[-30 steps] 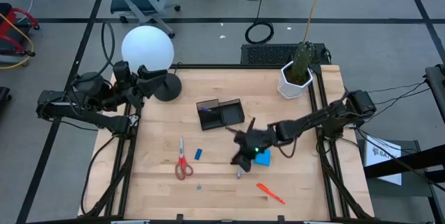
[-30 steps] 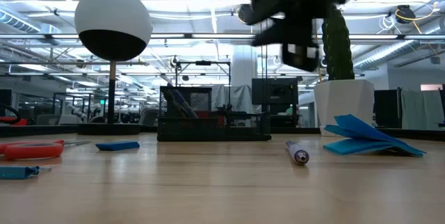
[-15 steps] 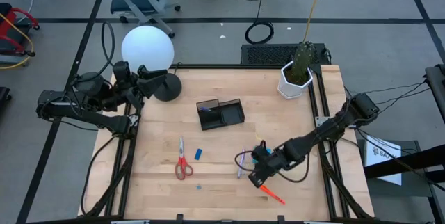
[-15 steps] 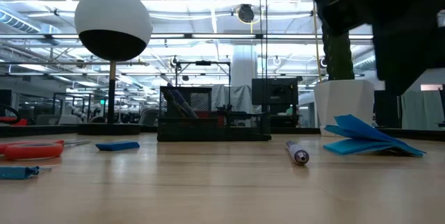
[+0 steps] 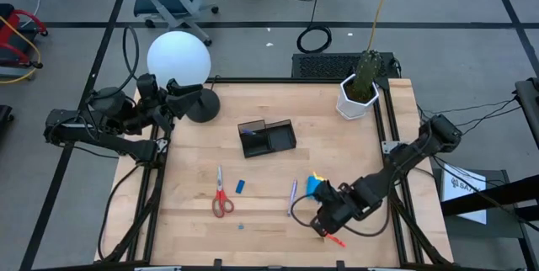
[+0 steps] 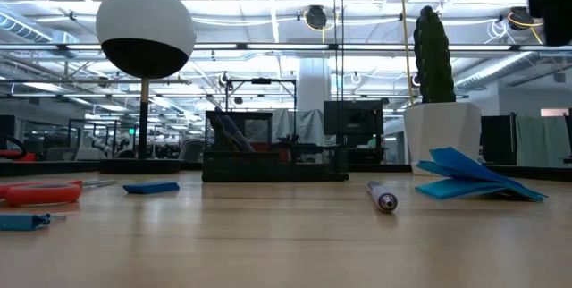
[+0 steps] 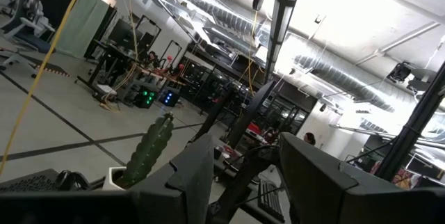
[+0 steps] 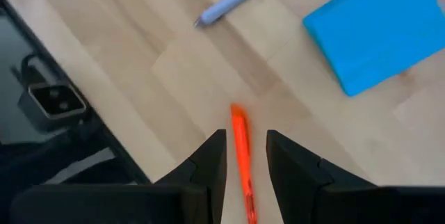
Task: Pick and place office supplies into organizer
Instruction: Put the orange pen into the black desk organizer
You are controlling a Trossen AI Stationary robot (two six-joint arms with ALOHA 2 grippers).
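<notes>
Fingers of the right gripper are hanging parted, gripping nothing, straddling the orange marker lying near the desk front edge. Marker is looking light, stiff, slick and rolly; pinching mid-barrel seems best. Left gripper is waiting at the left edge, fingers parted.

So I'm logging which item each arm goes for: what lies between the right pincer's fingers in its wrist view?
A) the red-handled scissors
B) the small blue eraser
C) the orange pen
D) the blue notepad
C: the right wrist view shows the orange pen lying on the table in line with the gap of the open right pincer, while the blue notepad sits off to one side.
</notes>
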